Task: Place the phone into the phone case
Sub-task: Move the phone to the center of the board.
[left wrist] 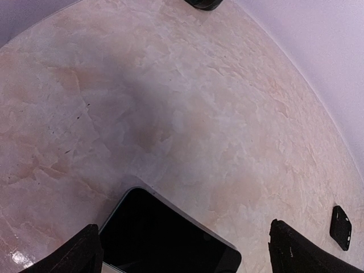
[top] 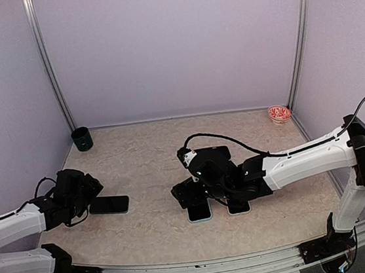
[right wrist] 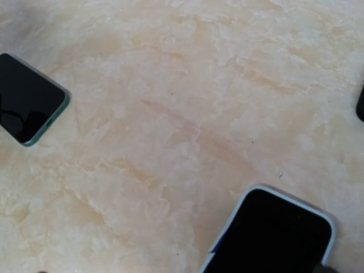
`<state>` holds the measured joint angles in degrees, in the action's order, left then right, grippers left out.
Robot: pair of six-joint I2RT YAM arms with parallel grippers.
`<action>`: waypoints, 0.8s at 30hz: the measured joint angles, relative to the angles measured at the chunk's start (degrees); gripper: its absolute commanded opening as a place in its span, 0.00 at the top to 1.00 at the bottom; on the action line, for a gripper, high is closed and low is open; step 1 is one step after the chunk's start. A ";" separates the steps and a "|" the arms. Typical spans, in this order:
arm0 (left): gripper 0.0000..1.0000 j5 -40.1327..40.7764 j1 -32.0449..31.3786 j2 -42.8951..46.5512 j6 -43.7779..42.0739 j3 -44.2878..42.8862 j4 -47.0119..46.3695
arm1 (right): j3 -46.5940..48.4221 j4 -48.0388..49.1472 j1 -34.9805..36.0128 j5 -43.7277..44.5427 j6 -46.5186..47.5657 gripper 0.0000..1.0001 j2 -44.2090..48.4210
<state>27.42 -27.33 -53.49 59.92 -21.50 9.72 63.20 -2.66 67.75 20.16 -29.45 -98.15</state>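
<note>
The phone (top: 109,205) lies flat and dark face up on the table (top: 139,158), near the left edge and closer to the near edge than the far one. The left gripper (left wrist: 183,226) hangs just over it with its fingers (left wrist: 77,253) spread wide. In the left wrist view one finger stands at each side of the phone's far end, and neither finger can be seen to touch it. Nothing is pinched. The right arm reaches in from the right edge to the middle of the table, with the right gripper (top: 195,186) low over the surface. Its fingers do not show in the right wrist view, which looks down on the table and dark flat pieces lying on it, with nothing held between them, so the jaws stand apart and empty. Two more dark flat slabs lie below this arm, side by side and toward the near edge. Both are pale-rimmed slabs, and they lie apart from each other and from the phone. A small black flat piece (left wrist: 340,227) lies on the table well to the side of the phone, in the direction of the right arm. Which of these pieces is the case cannot be told from the views. A black cup (top: 82,139) stands upright in the far left corner, and a small red-and-white bowl (top: 279,113) sits in the far right corner.
</note>
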 measured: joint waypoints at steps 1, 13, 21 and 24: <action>0.01 -0.72 0.96 -0.46 -0.07 0.15 -0.11 | -0.24 0.15 0.00 0.02 -0.02 0.00 0.22; 0.01 -10.08 5.57 -5.81 -0.66 4.79 -5.51 | -2.34 1.14 0.00 0.22 -0.42 0.00 1.36; 0.01 -13.66 5.66 -7.28 -1.29 6.34 -10.60 | -2.54 1.33 0.00 0.72 -0.39 0.00 1.44; 0.01 -14.29 5.66 -8.26 -1.49 6.60 -12.46 | -2.60 1.36 0.00 1.29 -0.37 0.00 1.64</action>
<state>13.13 -21.67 -61.76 58.43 -14.90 -2.74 60.60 -1.30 67.75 21.45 -29.82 -96.51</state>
